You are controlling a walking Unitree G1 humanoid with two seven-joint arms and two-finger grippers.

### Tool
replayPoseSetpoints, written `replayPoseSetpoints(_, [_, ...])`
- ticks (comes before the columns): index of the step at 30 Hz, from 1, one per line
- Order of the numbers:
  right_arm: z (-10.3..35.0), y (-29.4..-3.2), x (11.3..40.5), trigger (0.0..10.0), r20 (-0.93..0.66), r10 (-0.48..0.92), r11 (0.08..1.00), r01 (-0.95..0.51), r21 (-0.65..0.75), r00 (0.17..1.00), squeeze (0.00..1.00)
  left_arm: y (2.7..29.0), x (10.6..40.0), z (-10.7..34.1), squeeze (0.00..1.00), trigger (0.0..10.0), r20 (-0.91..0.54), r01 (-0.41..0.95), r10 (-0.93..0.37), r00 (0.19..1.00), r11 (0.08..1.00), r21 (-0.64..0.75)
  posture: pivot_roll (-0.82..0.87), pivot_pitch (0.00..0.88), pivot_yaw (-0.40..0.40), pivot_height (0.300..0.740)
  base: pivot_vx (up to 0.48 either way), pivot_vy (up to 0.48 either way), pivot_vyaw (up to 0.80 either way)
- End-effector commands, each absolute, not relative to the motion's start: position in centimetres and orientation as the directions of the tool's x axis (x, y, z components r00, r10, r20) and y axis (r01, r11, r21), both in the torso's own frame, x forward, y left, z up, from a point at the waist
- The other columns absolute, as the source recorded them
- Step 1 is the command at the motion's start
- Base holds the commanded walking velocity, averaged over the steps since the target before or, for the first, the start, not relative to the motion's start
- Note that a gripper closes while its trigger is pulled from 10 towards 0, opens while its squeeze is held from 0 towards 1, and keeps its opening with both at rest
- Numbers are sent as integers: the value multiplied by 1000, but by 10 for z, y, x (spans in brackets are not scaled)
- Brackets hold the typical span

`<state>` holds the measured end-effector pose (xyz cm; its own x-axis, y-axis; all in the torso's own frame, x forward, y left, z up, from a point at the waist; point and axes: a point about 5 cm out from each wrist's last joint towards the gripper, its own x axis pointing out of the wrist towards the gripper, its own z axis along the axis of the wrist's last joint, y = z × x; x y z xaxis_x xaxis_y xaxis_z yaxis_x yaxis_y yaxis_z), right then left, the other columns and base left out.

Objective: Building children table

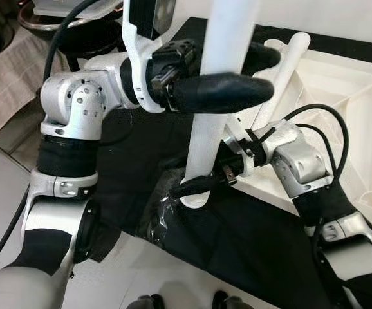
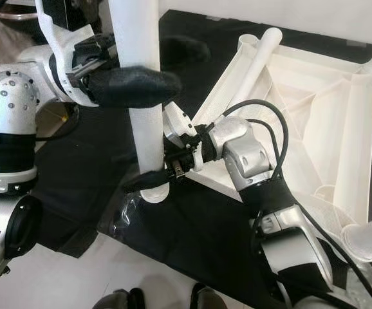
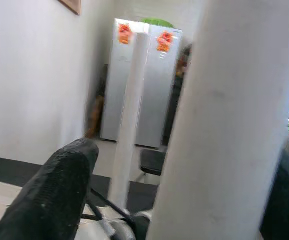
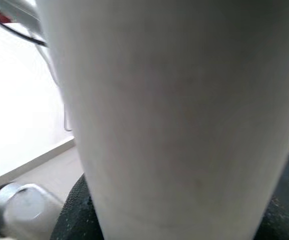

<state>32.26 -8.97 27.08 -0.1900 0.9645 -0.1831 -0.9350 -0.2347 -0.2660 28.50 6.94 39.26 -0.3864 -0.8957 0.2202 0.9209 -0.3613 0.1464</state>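
Observation:
I hold a loose white table leg [image 1: 206,141] nearly upright with both grippers. My left gripper [image 2: 185,65] is shut on its upper part, one black finger [image 1: 221,91] across the front and the other behind. My right gripper [image 2: 148,178] is shut on the leg's lower end, just above the black cloth [image 1: 250,238]. The upturned white tabletop [image 2: 302,109] lies on the cloth to my right, with a fitted leg [image 2: 265,50] at its near corner and two more [image 2: 354,148] at its far corners. In the left wrist view the held leg [image 3: 224,125] stands beside a black finger [image 3: 54,195].
A crumpled clear plastic bag [image 2: 125,215] lies on the cloth under the held leg. White floor [image 1: 141,270] lies in front, with my feet [image 1: 148,301] at the bottom. A striped cloth hangs over a table at the far left. A silver fridge [image 3: 154,85] stands in the background.

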Motion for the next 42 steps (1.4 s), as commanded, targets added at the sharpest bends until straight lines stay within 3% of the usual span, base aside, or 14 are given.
replayPoseSetpoints(1, [278, -90, 332, 0, -160, 984, -124, -951, -285, -81, 0, 87, 295, 384, 1000, 10000, 237, 961, -934, -267, -238, 144, -61, 197, 43, 740, 0, 0, 0])
replayPoseSetpoints(3, [278, -90, 332, 0, -160, 984, -124, -951, -285, -81, 0, 87, 295, 384, 1000, 10000, 237, 961, -934, -267, -238, 144, -61, 197, 43, 740, 0, 0, 0])
replayPoseSetpoints(4, [288, -99, 338, 0, -101, 995, -44, -954, -297, -15, 0, 115, 307, 372, 1000, 10000, 256, 989, -961, -106, -75, 129, -54, 200, 37, 740, 0, 0, 0])
replayPoseSetpoints(6, [288, -99, 338, 0, -101, 995, -44, -954, -297, -15, 0, 115, 307, 372, 1000, 10000, 256, 989, -961, -106, -75, 129, -54, 200, 37, 740, 0, 0, 0])
replayPoseSetpoints(7, [299, -108, 345, 0, -31, 998, 45, -952, -304, 58, 0, 151, 316, 354, 1000, 10000, 274, 984, -955, 113, 146, 103, -39, 200, 23, 740, 0, 0, 0])
replayPoseSetpoints(10, [299, -108, 345, 0, -31, 998, 45, -952, -304, 58, 0, 151, 316, 354, 1000, 10000, 274, 984, -955, 113, 146, 103, -39, 200, 23, 740, 0, 0, 0])
replayPoseSetpoints(11, [304, -114, 351, 0, 26, 992, 124, -946, -300, 122, 0, 187, 316, 335, 1000, 10000, 314, 932, -892, 326, 359, 52, -27, 197, 13, 740, 0, 0, 0])
replayPoseSetpoints(12, [304, -114, 351, 0, 26, 992, 124, -946, -300, 122, 0, 187, 316, 335, 1000, 10000, 314, 932, -892, 326, 359, 52, -27, 197, 13, 740, 0, 0, 0])
replayPoseSetpoints(14, [301, -116, 353, 0, 61, 982, 189, -937, -294, 179, 0, 226, 304, 310, 1000, 10000, 384, 784, -715, 585, 619, -42, -24, 188, 1, 740, 0, 0, 0])
replayPoseSetpoints(17, [301, -116, 353, 0, 61, 982, 189, -937, -294, 179, 0, 226, 304, 310, 1000, 10000, 384, 784, -715, 585, 619, -42, -24, 188, 1, 740, 0, 0, 0])
replayPoseSetpoints(18, [299, -116, 354, 549, 69, 977, 215, -933, -290, 203, 0, 234, 300, 302, 1000, 10000, 409, 712, -626, 664, 696, -92, -25, 186, 1, 740, 0, 0, 0])
replayPoseSetpoints(19, [298, -115, 355, 10000, 85, 967, 255, -925, -281, 240, 0, 238, 299, 293, 0, 10000, 408, 640, -546, 732, 757, -134, -26, 179, 0, 740, 0, 0, 0])
replayPoseSetpoints(27, [282, -101, 352, 10000, 124, 903, 431, -864, -260, 412, 0, 208, 300, 246, 0, 10000, 285, 498, -435, 854, 842, -206, -32, 153, 2, 740, 0, 120, 0])
replayPoseSetpoints(42, [252, -78, 312, 10000, 192, 810, 583, -794, -172, 554, 0, 142, 293, 209, 0, 10000, 238, 480, -429, 872, 844, -239, -74, 63, 5, 740, 0, 470, 0])
